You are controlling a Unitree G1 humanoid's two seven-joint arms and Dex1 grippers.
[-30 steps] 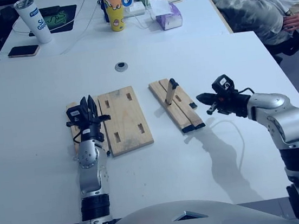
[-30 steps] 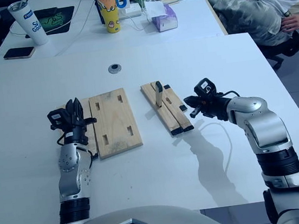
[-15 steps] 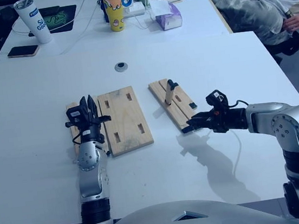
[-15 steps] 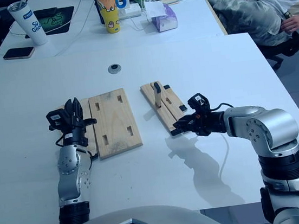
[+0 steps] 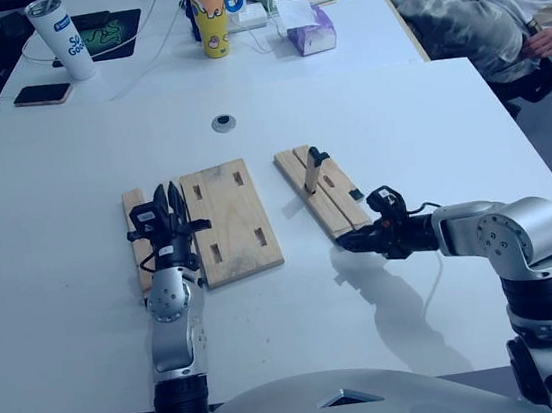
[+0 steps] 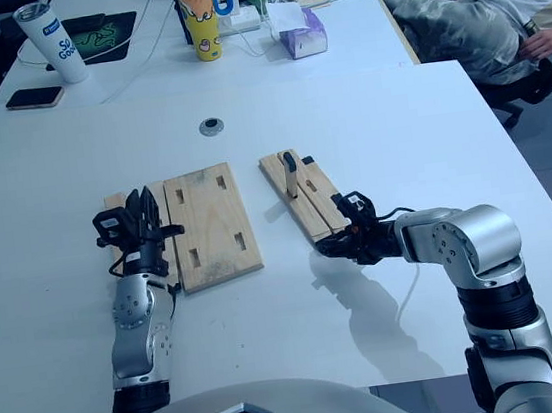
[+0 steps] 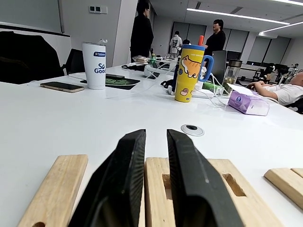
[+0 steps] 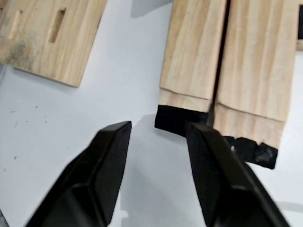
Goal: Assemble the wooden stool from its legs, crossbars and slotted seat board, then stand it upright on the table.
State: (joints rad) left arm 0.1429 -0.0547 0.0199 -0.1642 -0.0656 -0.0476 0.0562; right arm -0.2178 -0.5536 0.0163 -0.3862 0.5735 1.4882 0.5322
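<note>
The slotted seat board lies flat mid-table. A wooden leg lies just left of it. My left gripper hovers low over the gap between that leg and the board's left edge. Its fingers are close together with nothing between them. Two more legs with black ends lie side by side to the right, and a short crossbar stands on them. My right gripper is open at table height, its tips just short of a leg's black end.
A round cable grommet sits behind the board. On the rear table stand a white tumbler, a phone, a yellow mug and a tissue box. A person sits at the far right. Bare tabletop lies in front.
My right gripper has swung left and down from beside the legs to their black near ends. My left gripper has drawn back slightly toward me.
</note>
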